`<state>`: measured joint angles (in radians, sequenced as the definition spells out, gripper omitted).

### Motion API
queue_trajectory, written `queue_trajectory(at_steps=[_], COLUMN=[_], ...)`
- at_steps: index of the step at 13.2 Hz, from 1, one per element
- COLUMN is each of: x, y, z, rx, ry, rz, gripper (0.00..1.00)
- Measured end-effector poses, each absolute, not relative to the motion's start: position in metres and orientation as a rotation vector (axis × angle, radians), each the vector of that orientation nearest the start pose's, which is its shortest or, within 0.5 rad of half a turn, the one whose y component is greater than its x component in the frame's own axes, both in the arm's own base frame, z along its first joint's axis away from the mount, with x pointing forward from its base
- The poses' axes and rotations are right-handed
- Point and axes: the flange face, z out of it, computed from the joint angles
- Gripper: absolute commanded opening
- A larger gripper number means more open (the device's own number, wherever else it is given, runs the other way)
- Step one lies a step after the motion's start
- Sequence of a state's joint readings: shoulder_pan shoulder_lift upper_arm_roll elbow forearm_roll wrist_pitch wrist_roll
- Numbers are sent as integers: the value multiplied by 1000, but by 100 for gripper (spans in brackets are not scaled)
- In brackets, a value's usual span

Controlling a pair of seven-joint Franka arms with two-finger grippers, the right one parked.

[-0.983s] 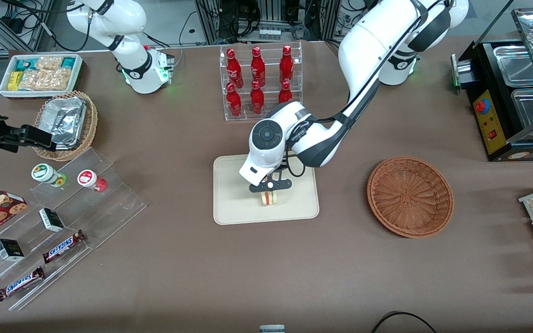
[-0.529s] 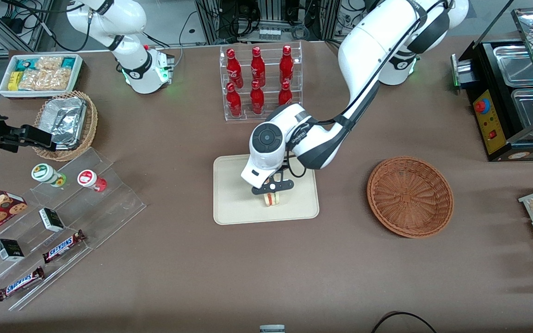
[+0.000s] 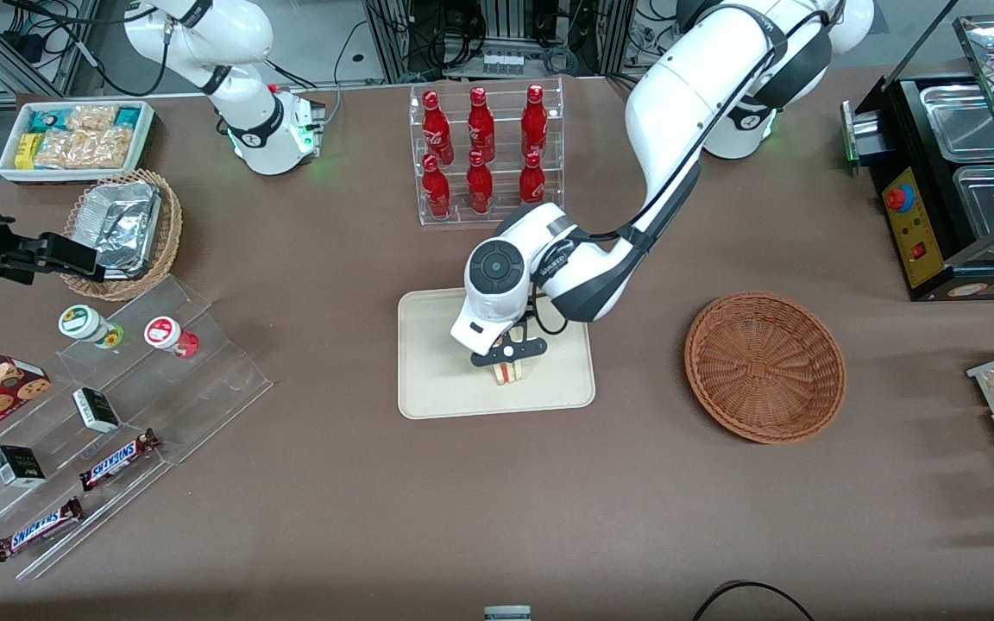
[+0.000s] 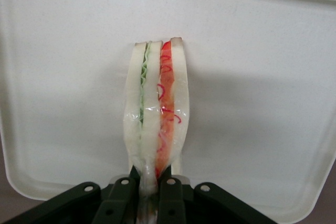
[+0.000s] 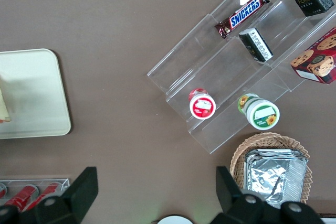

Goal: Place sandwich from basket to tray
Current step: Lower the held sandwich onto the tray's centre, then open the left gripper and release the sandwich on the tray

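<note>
The sandwich, a wrapped white-bread wedge with green and red filling, hangs over the middle of the cream tray. My left gripper is shut on its narrow end, just above it. In the left wrist view the black fingers pinch the sandwich with the tray close beneath it. I cannot tell whether the sandwich touches the tray. The reddish-brown basket sits beside the tray, toward the working arm's end, with nothing in it.
A clear rack of red bottles stands farther from the front camera than the tray. Toward the parked arm's end are a stepped acrylic display with snacks, a tan basket of foil containers and a white snack bin. A food warmer stands at the working arm's end.
The gripper has turned slightly and shifted a little over the tray, still shut on the sandwich. The basket and tray have not moved.
</note>
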<state>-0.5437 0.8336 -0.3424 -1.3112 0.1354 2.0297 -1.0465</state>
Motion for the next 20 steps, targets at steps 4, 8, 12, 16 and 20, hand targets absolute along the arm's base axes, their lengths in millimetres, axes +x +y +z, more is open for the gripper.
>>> queue_trajectory(at_steps=[4,8,12,16,20], x=[516,523,535,548,566], y=[-526,-527,-524,-509,-472], z=[253,264,311,358,400], rx=[-3145,-3161,-3182,-3177,-3131], ry=[-309,-320,-337,-337,-393], rz=[233,208,154,87,40], gripper=[100,100,100,100,100])
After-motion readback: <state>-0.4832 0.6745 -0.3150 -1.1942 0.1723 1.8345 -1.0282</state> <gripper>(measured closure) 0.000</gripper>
